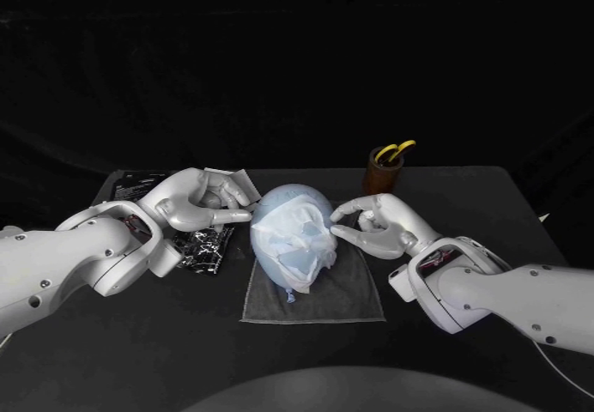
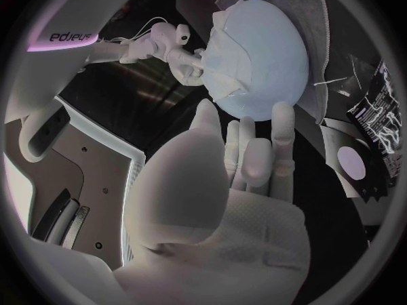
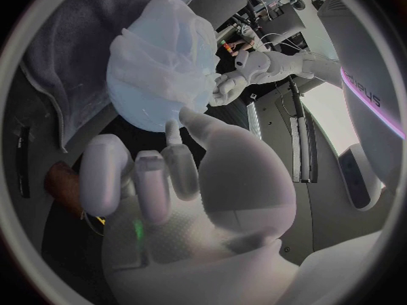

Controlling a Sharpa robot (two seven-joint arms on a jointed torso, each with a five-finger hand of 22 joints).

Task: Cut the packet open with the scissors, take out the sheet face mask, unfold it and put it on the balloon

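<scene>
Nearest lies a grey cloth spread on the black table. The pale balloon lies on it, its knot toward the robot. The sheet face mask is draped, wrinkled, over the balloon's nearer half. The right hand presses its fingertips against the mask's edge at the balloon's right side. The left hand, fingers apart, rests its tips against the balloon's left side. The cut packet lies beside the cloth beneath the left arm. Farthest, the yellow-handled scissors stand upright in a brown cup.
</scene>
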